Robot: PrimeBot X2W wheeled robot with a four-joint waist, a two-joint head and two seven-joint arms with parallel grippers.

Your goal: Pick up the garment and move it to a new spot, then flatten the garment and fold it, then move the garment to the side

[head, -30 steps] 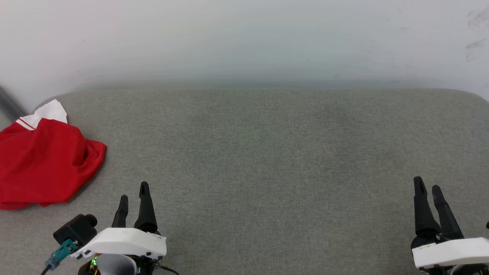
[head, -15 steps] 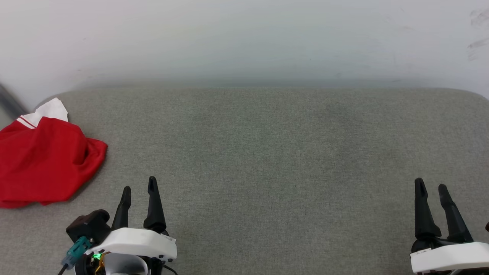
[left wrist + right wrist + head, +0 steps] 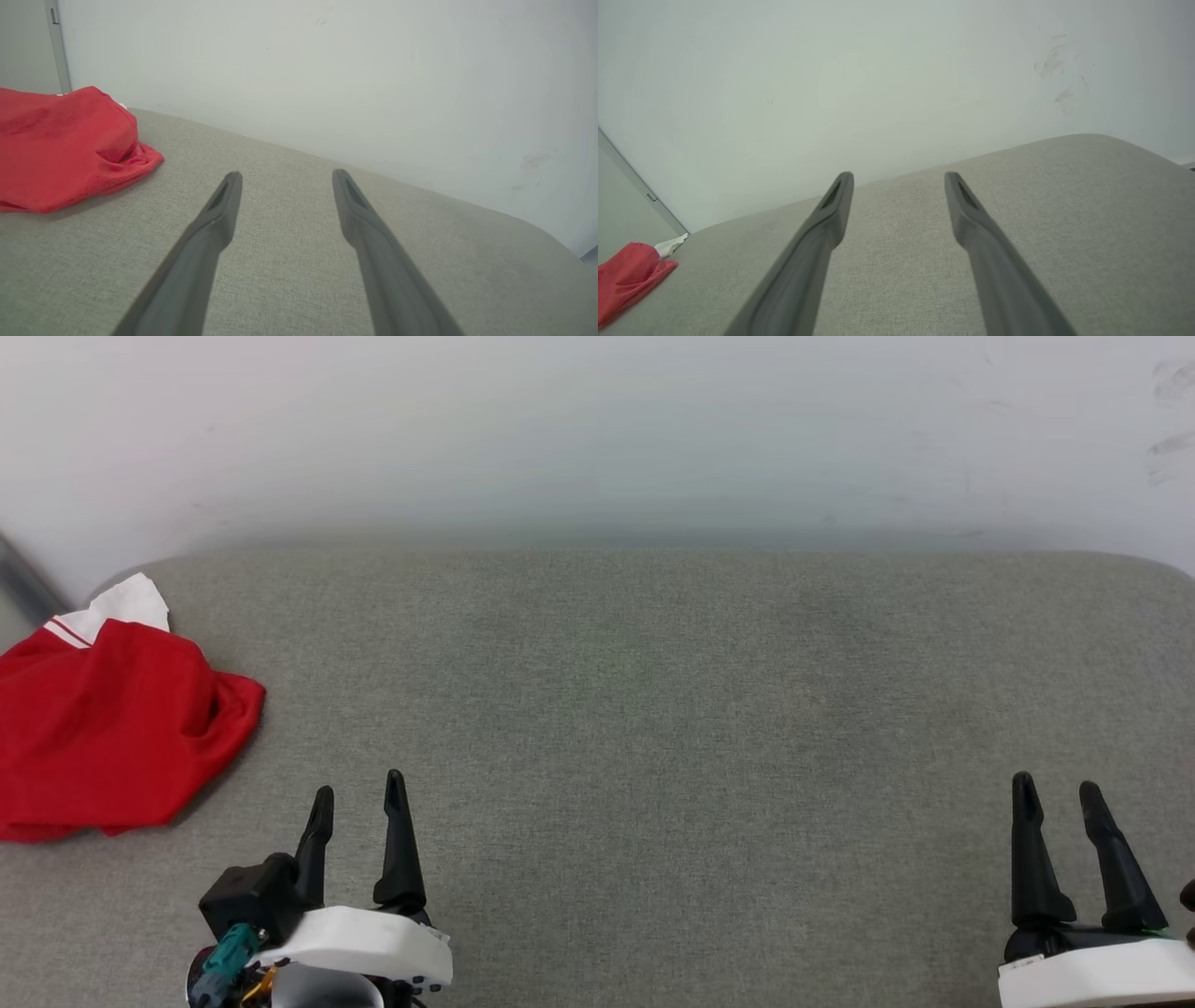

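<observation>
1. Heaped at left edge of counter [image 3: 653, 709]: garment [image 3: 112, 728];
2. Near front edge of counter, both parted and empty: left end effector [image 3: 359, 783], right end effector [image 3: 1056, 781];
3. Likely soft, limp, light; best pinched at a raised fold.

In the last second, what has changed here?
The left gripper slid to the robot's right, away from the red shirt, staying fully open. The right gripper also stayed fully open. Nothing was grabbed; the shirt lies where it was.

Head view downward, wrist views low, forward (garment [image 3: 103, 728] shared)
</observation>
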